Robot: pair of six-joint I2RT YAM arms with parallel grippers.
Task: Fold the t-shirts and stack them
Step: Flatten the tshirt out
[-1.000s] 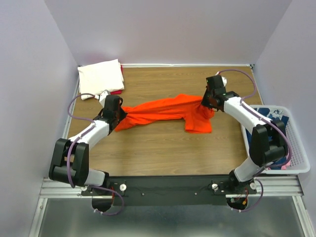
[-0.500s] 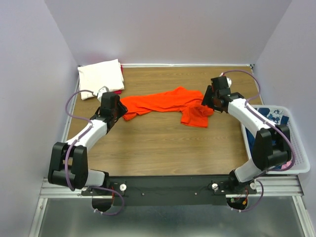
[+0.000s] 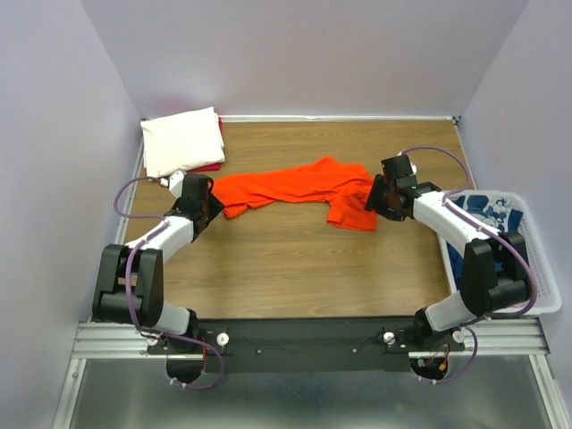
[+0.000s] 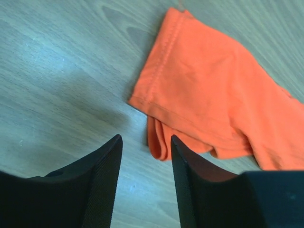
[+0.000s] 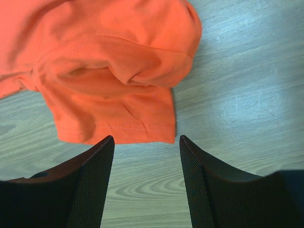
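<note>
Lavender walls [image 3: 304, 54] close 3 sides of a wooden table [image 3: 295, 268]. The orange shirt [image 3: 295, 186] lies crumpled across the far middle, running left to right. A folded cream shirt [image 3: 183, 138] sits in the far-left corner on a red one [image 3: 212, 166]. A basket [image 3: 545, 277] at the right edge holds a navy shirt [image 3: 487, 213].

The left gripper [image 4: 145, 137] is spread and holds nothing, with the orange hem just ahead of it. The right gripper [image 5: 146, 137] is also spread and empty, at the shirt's bunched right end. Uncovered wood fills the near half between the 2 arms.
</note>
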